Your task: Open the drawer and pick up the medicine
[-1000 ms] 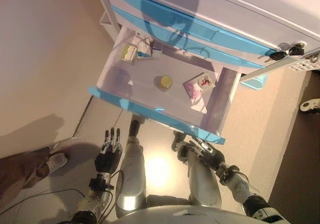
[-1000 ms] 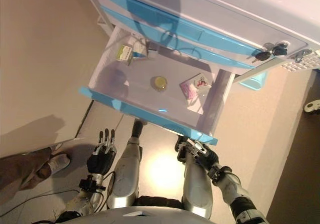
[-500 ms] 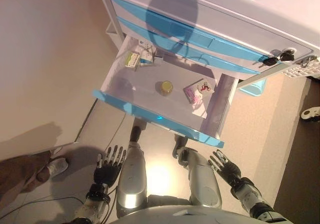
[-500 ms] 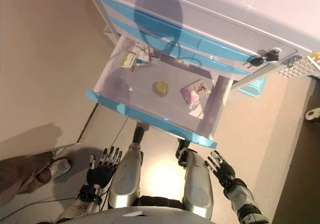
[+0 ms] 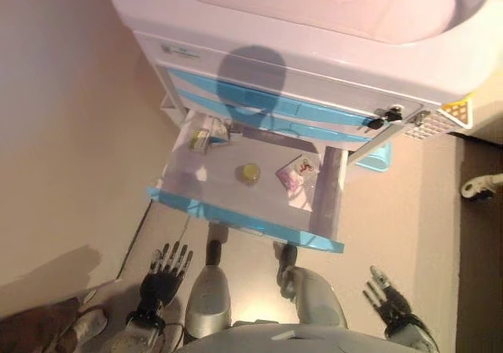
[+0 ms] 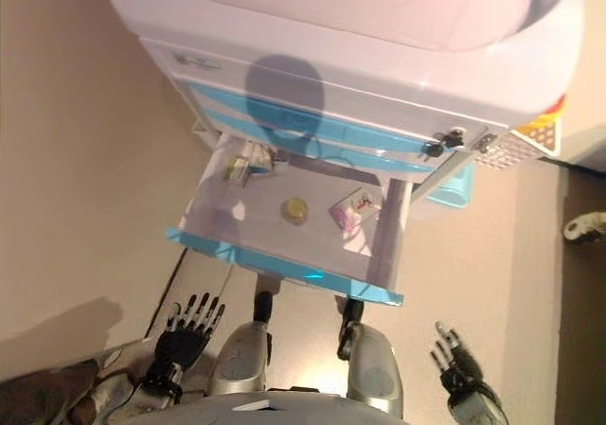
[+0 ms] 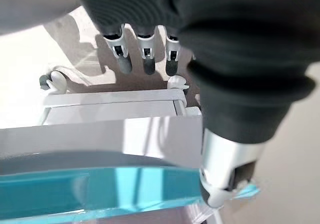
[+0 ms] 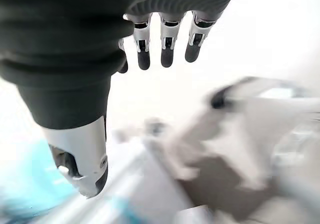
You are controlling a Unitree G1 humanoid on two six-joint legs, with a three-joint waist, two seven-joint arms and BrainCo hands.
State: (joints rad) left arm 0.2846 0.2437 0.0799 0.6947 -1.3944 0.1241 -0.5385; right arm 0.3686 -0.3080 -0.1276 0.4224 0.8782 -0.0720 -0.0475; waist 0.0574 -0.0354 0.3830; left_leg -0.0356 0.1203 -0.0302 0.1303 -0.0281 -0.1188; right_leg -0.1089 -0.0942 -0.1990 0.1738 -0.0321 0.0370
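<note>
The lowest drawer of a white cabinet with blue fronts stands pulled out. Inside lie a small yellow-lidded jar in the middle, a pink and white medicine packet to its right, and a green and white box at the back left. My left hand hangs open and empty below the drawer's left front corner. My right hand hangs open and empty low at the right, well clear of the drawer. In each wrist view the fingers are straight and hold nothing.
The cabinet top fills the upper view, with keys hanging at its right corner. A light blue bin stands beside the cabinet on the right. A person's leg and shoe show at the lower left. A white object lies on the dark floor at right.
The camera has risen, so the cabinet looks smaller and its top shows. Both hands have stayed at about the same height and spread apart; the right hand has opened out away from the drawer front.
</note>
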